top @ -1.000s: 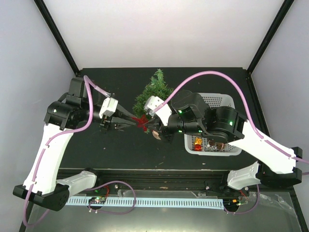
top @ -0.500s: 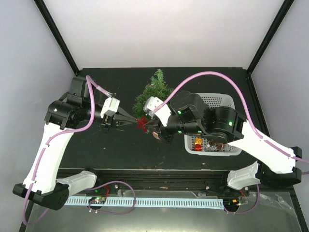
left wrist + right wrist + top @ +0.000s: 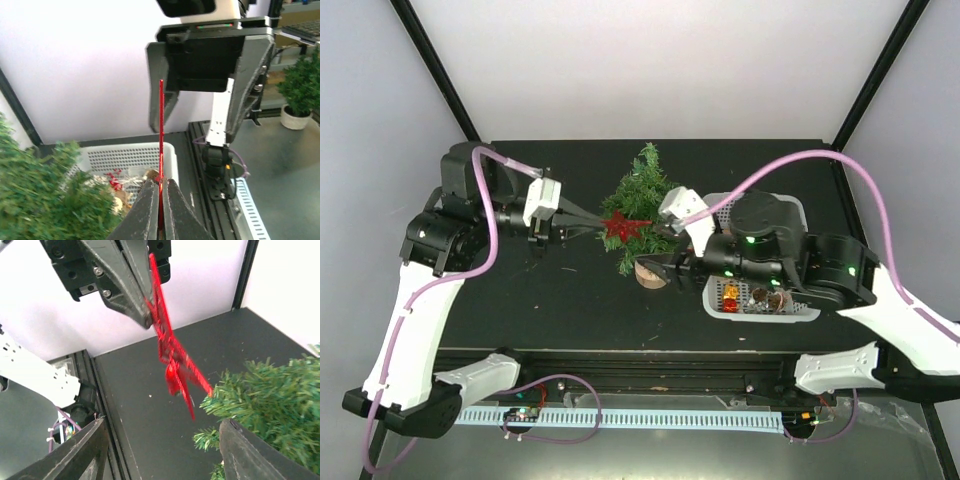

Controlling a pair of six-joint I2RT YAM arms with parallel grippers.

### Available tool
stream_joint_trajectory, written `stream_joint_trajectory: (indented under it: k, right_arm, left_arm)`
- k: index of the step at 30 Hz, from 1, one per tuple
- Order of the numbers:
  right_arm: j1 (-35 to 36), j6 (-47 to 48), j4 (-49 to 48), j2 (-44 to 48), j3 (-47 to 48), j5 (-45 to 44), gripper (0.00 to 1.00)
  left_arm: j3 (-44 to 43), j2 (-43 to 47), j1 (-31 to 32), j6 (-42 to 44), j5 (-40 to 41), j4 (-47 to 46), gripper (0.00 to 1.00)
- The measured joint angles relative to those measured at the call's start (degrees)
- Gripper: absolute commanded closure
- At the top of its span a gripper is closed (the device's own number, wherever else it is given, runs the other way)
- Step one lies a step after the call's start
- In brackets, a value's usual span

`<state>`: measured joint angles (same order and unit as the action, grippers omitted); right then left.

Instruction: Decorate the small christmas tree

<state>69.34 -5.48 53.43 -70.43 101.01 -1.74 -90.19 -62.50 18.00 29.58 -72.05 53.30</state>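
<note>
The small christmas tree [image 3: 642, 196] stands at mid-table on its wooden stump [image 3: 649, 273]. A red star ornament [image 3: 623, 226] hangs in front of its branches, pinched at one edge by my left gripper [image 3: 601, 226]. The left wrist view shows the star [image 3: 161, 130] edge-on between those shut jaws [image 3: 161, 183]. My right gripper [image 3: 663, 262] stands open just right of the star, apart from it. In the right wrist view the star [image 3: 172, 355] hangs between and beyond the spread fingers [image 3: 80, 452], next to the tree's branches [image 3: 272, 400].
A white perforated basket [image 3: 790, 212] with several more ornaments sits right of the tree, under my right arm. It shows in the left wrist view too, basket [image 3: 100, 155] beyond the tree. Black frame posts stand at the table's rear corners.
My right gripper has opened, let go of the star and drawn back to the right. My left gripper closed on the star and raised it a little, up against the tree.
</note>
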Motion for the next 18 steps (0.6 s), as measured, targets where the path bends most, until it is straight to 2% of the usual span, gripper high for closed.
stream_joint_trajectory:
  k: [5, 8, 13, 18]
  right_arm:
    - [0.0, -0.9, -4.5, 6.3, -4.8, -2.7, 0.36]
    - [0.0, -1.8, -7.1, 10.4, -9.0, -5.1, 0.36]
    - [0.0, -3.5, -9.2, 13.3, -13.0, -8.5, 0.37]
    - [0.0, -4.9, -10.5, 14.4, -18.1, -10.2, 0.37]
  left_arm:
    - [-6.0, -3.4, -1.1, -8.0, 4.5, -6.5, 0.98]
    - [-14.1, -8.4, -1.9, -13.7, 7.1, -9.9, 0.99]
    - [-27.8, -18.7, -2.3, -20.8, 8.2, -11.7, 0.98]
    - [-34.2, -25.1, -2.3, -25.6, 8.7, -11.9, 0.99]
